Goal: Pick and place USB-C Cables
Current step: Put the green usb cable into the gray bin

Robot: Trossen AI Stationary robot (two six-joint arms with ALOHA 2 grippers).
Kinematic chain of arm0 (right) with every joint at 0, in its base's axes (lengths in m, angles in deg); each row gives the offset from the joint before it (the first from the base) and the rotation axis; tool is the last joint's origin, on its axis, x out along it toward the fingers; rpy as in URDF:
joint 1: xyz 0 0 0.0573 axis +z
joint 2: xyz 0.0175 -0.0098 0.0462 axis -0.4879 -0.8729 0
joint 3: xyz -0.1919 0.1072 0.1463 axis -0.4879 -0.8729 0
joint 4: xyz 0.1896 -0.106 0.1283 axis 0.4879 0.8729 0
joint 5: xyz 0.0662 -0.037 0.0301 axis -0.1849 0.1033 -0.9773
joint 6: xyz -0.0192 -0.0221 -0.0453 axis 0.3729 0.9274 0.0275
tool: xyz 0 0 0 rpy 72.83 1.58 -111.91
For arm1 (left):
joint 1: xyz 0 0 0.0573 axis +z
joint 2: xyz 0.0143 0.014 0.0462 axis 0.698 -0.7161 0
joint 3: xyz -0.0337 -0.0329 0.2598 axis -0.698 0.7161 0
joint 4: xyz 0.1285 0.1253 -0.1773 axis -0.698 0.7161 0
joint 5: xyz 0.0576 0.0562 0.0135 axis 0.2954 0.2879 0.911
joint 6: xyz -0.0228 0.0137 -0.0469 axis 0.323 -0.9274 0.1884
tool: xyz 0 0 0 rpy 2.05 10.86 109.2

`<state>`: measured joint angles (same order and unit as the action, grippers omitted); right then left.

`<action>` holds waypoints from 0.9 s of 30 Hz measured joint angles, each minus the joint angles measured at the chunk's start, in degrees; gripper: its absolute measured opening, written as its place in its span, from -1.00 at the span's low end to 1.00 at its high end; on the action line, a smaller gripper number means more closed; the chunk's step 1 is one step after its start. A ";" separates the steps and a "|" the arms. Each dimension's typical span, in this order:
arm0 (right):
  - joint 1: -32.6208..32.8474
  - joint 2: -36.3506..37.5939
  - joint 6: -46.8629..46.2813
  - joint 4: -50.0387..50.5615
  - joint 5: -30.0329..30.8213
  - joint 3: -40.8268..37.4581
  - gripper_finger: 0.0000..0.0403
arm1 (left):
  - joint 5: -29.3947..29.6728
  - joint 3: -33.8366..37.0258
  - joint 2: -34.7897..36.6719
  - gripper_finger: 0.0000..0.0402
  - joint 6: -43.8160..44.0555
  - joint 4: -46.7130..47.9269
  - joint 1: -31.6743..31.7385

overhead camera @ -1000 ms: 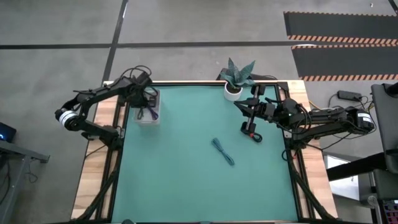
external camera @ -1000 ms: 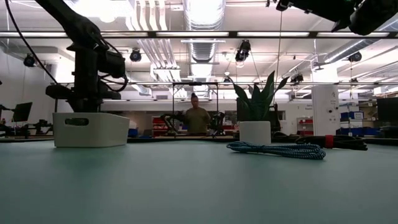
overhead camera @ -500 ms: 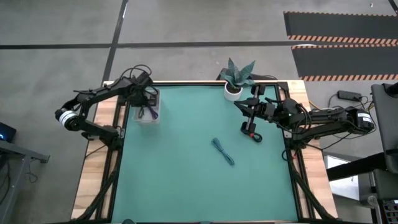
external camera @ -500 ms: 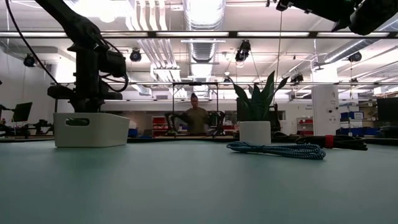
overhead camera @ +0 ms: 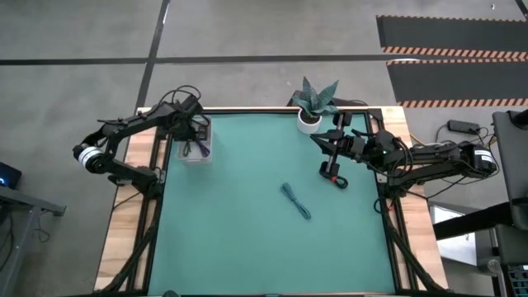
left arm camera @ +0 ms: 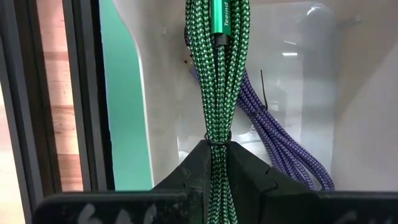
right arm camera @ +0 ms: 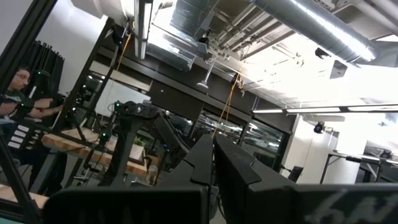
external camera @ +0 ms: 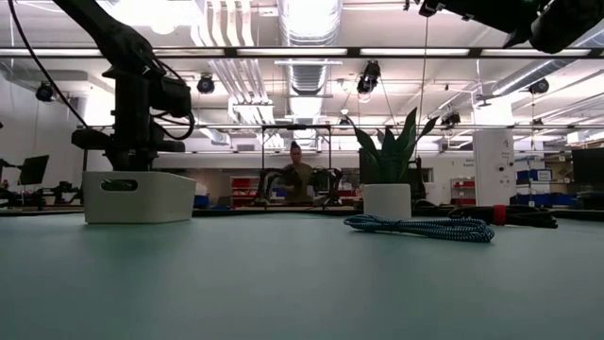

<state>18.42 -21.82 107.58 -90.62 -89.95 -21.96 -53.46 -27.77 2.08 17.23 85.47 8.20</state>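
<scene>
My left gripper (overhead camera: 195, 136) stands over the white bin (overhead camera: 206, 125) at the table's far left corner, shut on the green USB-C cable bundle (left arm camera: 217, 74). A dark purple bundle (left arm camera: 273, 137) lies on the floor of the bin (left arm camera: 348, 93). The teal-blue bundle (overhead camera: 295, 200) lies flat near the table's middle, also in the low view (external camera: 420, 227). A black and red bundle (overhead camera: 333, 173) lies on the table by the right arm. My right gripper (overhead camera: 318, 140) waits near the far right, shut (right arm camera: 213, 149) and holding nothing. My left gripper pinches the green bundle between its two fingers (left arm camera: 193, 165), right at the thin tie band (left arm camera: 216, 138) around the strands. The fingers come from above, pointing down into the bin. The bundle lies crosswise between them, sticking out on both sides, with its green metal plug (left arm camera: 219, 18) toward the top of the left wrist view.
A potted plant in a white pot (overhead camera: 316, 103) stands at the far edge, close to the right arm. The bin (external camera: 142, 196) sits at the far left. Bare green mat covers the near half of the table (overhead camera: 247, 247). A person (external camera: 298, 179) is in the room beyond.
</scene>
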 joint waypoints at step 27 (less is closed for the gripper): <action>-0.01 0.00 0.01 0.02 0.01 0.00 -0.96 | 0.54 5.24 0.00 -0.87 1.33 -1.48 0.02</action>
<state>18.42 -21.82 107.59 -90.59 -89.94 -21.96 -52.92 -22.53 2.08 18.56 84.00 8.22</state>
